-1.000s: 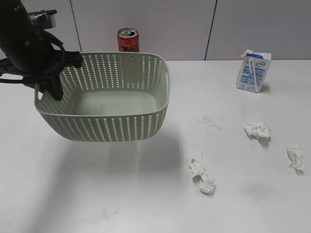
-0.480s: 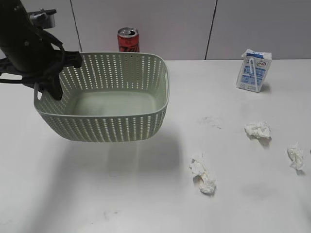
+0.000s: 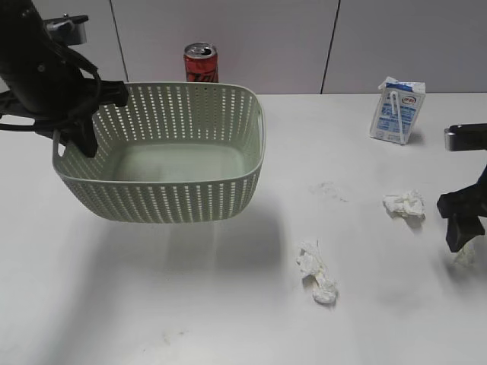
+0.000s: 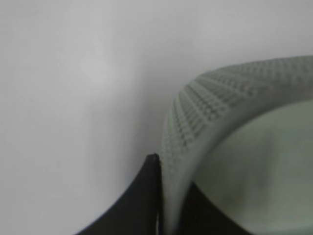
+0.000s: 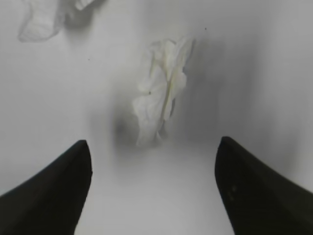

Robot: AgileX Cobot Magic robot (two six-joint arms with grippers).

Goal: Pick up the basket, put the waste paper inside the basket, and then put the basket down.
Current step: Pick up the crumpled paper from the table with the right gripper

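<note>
At 3 o'clock, right gripper (image 5: pixel 154 188) fingers wide over paper wad (image 5: pixel 159 95); off-centre closure risks miss. Left gripper (image 4: pixel 168 196) pinches basket (image 3: pixel 171 156) rim; tilt risk.

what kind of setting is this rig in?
Probably a lab or office test bench, not a home: a plain white table against bare grey wall panels, with staged props only: a basket, a soda can, a drink carton and paper wads.
</note>
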